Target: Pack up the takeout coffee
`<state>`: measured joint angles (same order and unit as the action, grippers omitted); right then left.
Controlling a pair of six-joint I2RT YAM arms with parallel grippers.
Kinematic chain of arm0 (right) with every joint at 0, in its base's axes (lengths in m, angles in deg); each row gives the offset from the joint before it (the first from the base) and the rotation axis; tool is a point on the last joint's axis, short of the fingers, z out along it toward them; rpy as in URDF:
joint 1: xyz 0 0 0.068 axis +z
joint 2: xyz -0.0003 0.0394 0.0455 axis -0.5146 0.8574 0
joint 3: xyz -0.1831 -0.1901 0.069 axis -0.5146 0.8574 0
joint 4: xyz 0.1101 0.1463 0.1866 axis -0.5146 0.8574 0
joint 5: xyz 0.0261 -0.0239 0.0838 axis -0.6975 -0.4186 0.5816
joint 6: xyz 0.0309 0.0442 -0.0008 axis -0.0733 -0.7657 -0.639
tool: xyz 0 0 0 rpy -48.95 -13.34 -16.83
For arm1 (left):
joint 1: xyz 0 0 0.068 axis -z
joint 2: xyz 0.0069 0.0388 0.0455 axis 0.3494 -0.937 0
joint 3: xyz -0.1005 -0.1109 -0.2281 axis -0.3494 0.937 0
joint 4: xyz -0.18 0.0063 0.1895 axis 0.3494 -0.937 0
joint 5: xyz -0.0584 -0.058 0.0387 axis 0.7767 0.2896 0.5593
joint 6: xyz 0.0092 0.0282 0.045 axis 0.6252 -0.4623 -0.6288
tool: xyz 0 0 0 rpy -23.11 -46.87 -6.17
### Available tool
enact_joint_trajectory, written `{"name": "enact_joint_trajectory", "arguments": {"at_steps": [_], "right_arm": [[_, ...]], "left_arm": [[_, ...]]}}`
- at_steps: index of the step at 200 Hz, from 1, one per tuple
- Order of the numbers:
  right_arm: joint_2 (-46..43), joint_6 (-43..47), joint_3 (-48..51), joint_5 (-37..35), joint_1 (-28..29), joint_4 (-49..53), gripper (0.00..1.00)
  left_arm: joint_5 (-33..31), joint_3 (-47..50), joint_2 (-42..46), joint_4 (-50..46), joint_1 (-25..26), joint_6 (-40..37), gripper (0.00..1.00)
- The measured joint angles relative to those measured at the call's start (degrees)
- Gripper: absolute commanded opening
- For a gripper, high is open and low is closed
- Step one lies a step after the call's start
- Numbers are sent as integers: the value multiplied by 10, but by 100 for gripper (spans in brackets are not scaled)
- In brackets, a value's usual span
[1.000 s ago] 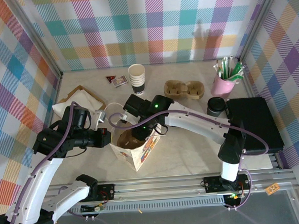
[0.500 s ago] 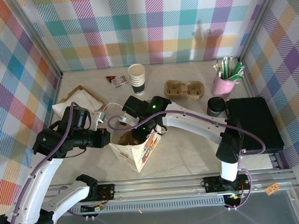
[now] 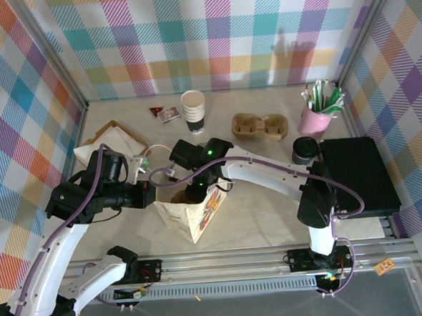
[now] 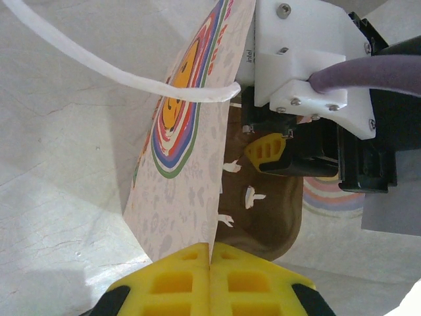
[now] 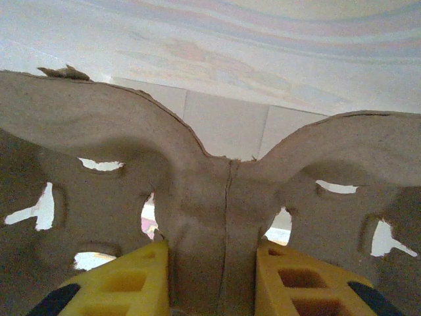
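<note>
Centre of the overhead view: left gripper (image 4: 210, 254) pinches printed white paper bag (image 3: 193, 218) by its wall | right gripper (image 5: 210, 276) clamps brown pulp cup carrier (image 5: 217, 197) by its ridge, inside bag | black-lidded paper takeout coffee (image 3: 305, 149) stands upright, well toward frame right of it; right arm nearer.

Pastel plaid walls (image 3: 210, 29), beige surface (image 3: 271, 211)
White bag (image 4: 177, 164) printed with rainbow rings; brown cardboard carrier (image 5: 210, 197); black-lidded coffee cup (image 3: 305, 150).

We read "intel" on the white camera housing (image 4: 302, 52) above the paper bag (image 4: 177, 184). Bag print: no legible words for us.
</note>
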<state>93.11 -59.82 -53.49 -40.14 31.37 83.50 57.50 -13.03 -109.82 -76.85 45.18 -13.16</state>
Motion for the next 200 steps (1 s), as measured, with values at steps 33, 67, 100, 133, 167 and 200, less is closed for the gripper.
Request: {"name": "enact_joint_trajectory", "arguments": {"at_steps": [33, 67, 100, 133, 167, 200], "right_arm": [[16, 0, -10, 0, 0, 3, 30], [31, 0, -13, 2, 0, 3, 30], [35, 0, -14, 4, 0, 3, 30], [37, -1, -14, 5, 0, 3, 29], [47, -5, -18, 10, -4, 4, 29], [54, -18, -21, 13, -4, 4, 29]], "left_arm": [[0, 0, 0, 0, 0, -10, 0], [0, 0, 0, 0, 0, -17, 0], [0, -1, 0, 0, 0, -28, 0], [0, -1, 2, 0, 0, -37, 0], [0, -1, 20, 0, 0, -50, 0], [2, 0, 31, 0, 0, -59, 0]]}}
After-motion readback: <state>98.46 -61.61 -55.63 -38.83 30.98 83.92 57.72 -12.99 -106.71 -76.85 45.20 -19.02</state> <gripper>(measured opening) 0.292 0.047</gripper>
